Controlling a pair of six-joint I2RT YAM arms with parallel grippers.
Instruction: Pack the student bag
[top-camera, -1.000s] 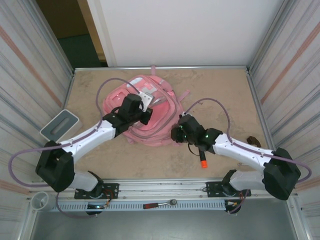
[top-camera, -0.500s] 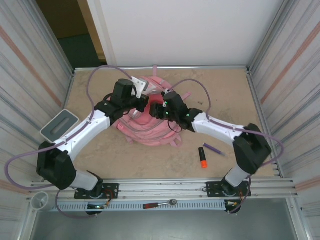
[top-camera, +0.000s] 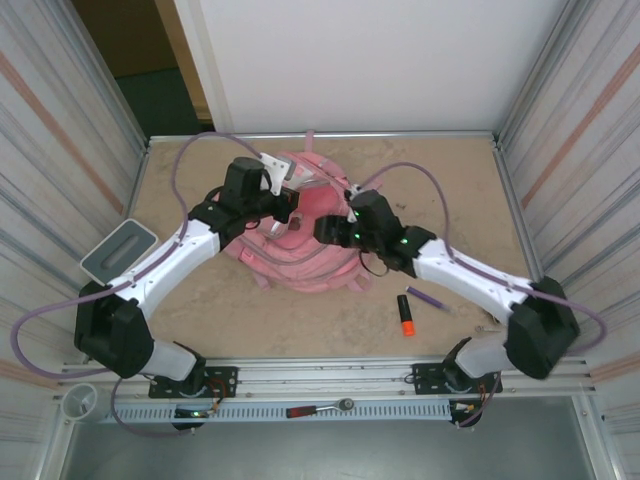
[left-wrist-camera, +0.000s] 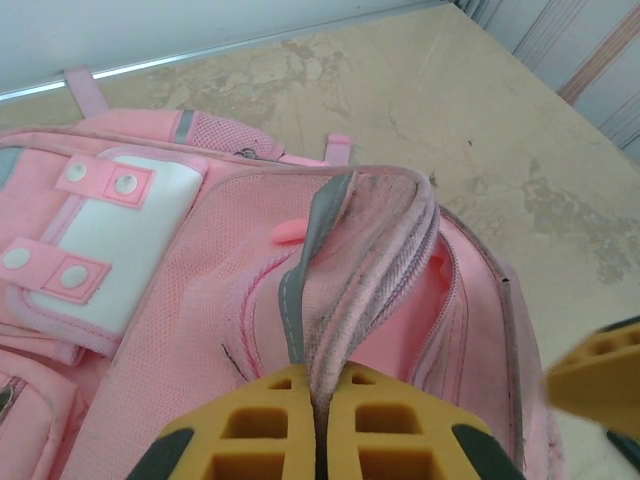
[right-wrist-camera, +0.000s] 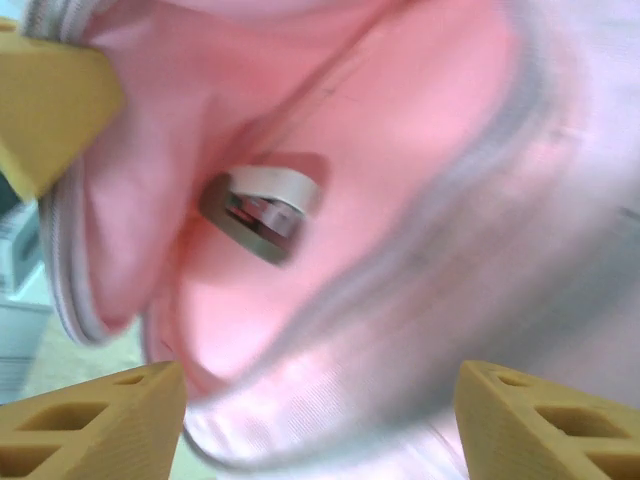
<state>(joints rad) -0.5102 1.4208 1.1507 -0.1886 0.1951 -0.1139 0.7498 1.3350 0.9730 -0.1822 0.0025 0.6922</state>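
The pink student bag (top-camera: 300, 250) lies in the middle of the table with its main compartment gaping. My left gripper (top-camera: 285, 207) is shut on the bag's zip edge (left-wrist-camera: 350, 260) and holds it up; its yellow fingers (left-wrist-camera: 270, 420) pinch the fabric. My right gripper (top-camera: 326, 229) hovers at the bag's mouth, open, with nothing between its fingertips (right-wrist-camera: 110, 415). Inside the pink lining (right-wrist-camera: 330, 140) lies a round grey-and-white object (right-wrist-camera: 262, 212), blurred.
An orange marker (top-camera: 405, 315) and a purple pen (top-camera: 428, 297) lie on the table right of the bag. A grey-white box (top-camera: 118, 250) sits at the left edge. A ratchet tool (top-camera: 320, 408) rests on the front rail.
My right gripper swung from over the bag's right edge to the bag's mouth and its jaws opened wide. My left gripper raised the zip edge toward the back and stays shut on it.
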